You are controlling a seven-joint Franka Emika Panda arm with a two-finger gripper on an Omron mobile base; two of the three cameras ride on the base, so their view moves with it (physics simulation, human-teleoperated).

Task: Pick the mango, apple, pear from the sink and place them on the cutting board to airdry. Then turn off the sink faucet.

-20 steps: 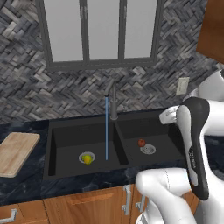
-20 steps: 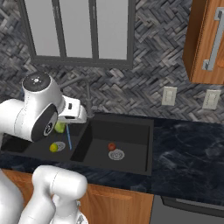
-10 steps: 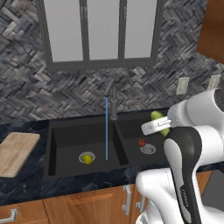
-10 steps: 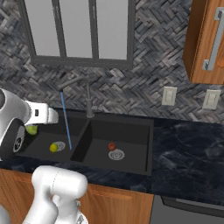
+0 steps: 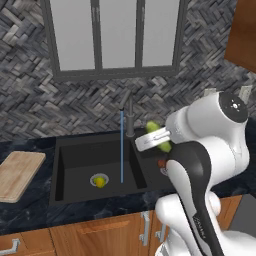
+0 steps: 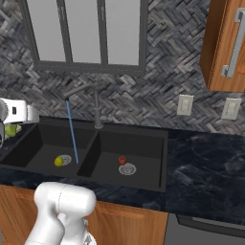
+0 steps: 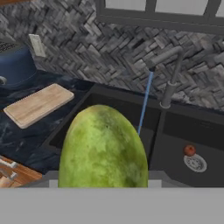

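Note:
My gripper (image 5: 159,138) is shut on a green elongated fruit (image 5: 151,126), the mango or the pear, I cannot tell which. It hangs in the air above the black sink (image 5: 75,152), near the divider and just right of the faucet (image 5: 130,117). In the hand view this fruit (image 7: 103,148) hides the fingertips. The small red apple (image 6: 122,160) lies by the right basin's drain. A yellow-green round fruit (image 6: 58,161) sits on the left basin's drain. Water (image 5: 122,145) streams from the spout into the left basin. The cutting board (image 5: 19,175) lies on the counter to the left of the sink.
A dark rounded appliance (image 7: 15,63) stands on the counter behind the board. Wall outlets (image 6: 184,105) and a wooden cabinet (image 6: 229,43) are to the right. A window (image 5: 115,35) sits above the faucet. The sink's raised rim (image 6: 143,135) borders dark counter on both sides.
The arm has swung left with the green fruit, from over the right basin to near the faucet and divider. The fruits in the sink have not moved and the water runs as before.

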